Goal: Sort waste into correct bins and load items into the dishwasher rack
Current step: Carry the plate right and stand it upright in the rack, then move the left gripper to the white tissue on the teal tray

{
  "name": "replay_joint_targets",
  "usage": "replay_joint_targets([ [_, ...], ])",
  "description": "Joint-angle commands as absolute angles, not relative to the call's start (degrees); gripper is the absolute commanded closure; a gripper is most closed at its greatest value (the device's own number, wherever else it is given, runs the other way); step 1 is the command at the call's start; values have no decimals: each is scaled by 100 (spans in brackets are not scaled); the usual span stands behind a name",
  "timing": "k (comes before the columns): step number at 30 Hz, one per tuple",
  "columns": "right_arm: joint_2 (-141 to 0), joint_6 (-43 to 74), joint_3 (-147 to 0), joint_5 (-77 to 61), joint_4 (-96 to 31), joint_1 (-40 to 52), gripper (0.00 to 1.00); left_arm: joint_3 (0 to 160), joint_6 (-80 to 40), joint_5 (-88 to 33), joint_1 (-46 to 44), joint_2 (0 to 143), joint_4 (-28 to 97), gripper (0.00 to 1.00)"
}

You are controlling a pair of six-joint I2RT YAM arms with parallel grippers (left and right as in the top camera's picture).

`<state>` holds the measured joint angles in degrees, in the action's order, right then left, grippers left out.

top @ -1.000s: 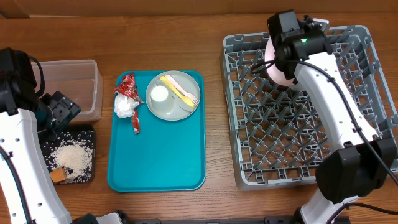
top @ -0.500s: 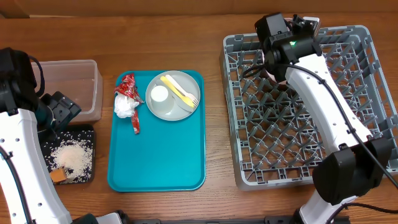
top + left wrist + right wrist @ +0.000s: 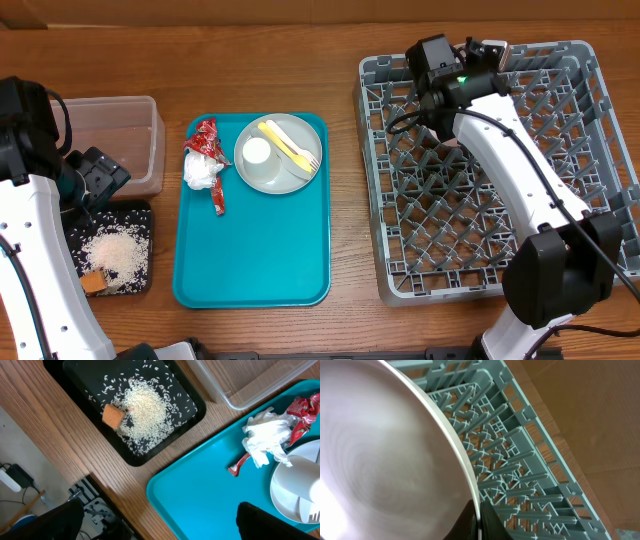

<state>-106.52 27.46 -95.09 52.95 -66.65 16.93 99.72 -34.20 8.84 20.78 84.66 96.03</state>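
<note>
Now your right end effector [image 3: 479,521] is clamped on the rim of the white plate [image 3: 380,450], on edge at the far left corner of the dishwasher rack [image 3: 520,465]. Likely stiff, slick, breakable: the rim pinch suits it; lower gently.

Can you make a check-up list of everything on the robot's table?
Surface: wooden table.
Job's things: white plate held at rack; grey plate with cup and yellow cutlery, red wrapper, napkin on teal tray; rice, orange cube in black tray; clear tub looks empty.
Clutter: nothing seen.
Hands: left hand open; right hand shut on white plate.
Cables: black cable along right arm; more on floor.
Surroundings: brown board behind rack.
</note>
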Motion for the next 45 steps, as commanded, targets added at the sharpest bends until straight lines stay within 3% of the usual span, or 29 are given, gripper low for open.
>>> replay_joint_targets([
  [1,-10659,2856,-9476,5542,-6602,1715,96,9948,-3474,958,2099,8501,9594,0],
  [4,-10659,2856,-9478,5502,-6598,1800,90,9948,-3474,958,2099,8501,9594,0],
  [6,-10659,2851,-9502,5262,-6530,1874,59,9946,-3472,958,2099,8501,9594,0],
  [7,-10656,2829,-9627,4783,-6517,1903,32,9946,-3472,958,2099,8501,9592,0],
  [8,-10656,2779,-9732,4425,-6523,1900,26,9946,-3472,958,2099,8501,9594,0],
  [16,-10637,2523,-11413,1632,-7120,1555,21,9946,-3474,958,2099,8501,9594,0],
  [24,-10634,2508,-13340,-733,-8103,440,0,9946,-3474,958,2099,8501,9594,0],
  [29,-10637,2510,-13500,-2287,-8377,19,0,9946,-3472,958,2099,8501,9594,1],
  [37,-10650,2512,-12973,-2324,-8322,397,0,9946,-3474,958,2099,8501,9594,0],
  [45,-10650,2512,-12866,-1435,-8265,475,0,9946,-3474,958,2099,8501,9594,0],
])
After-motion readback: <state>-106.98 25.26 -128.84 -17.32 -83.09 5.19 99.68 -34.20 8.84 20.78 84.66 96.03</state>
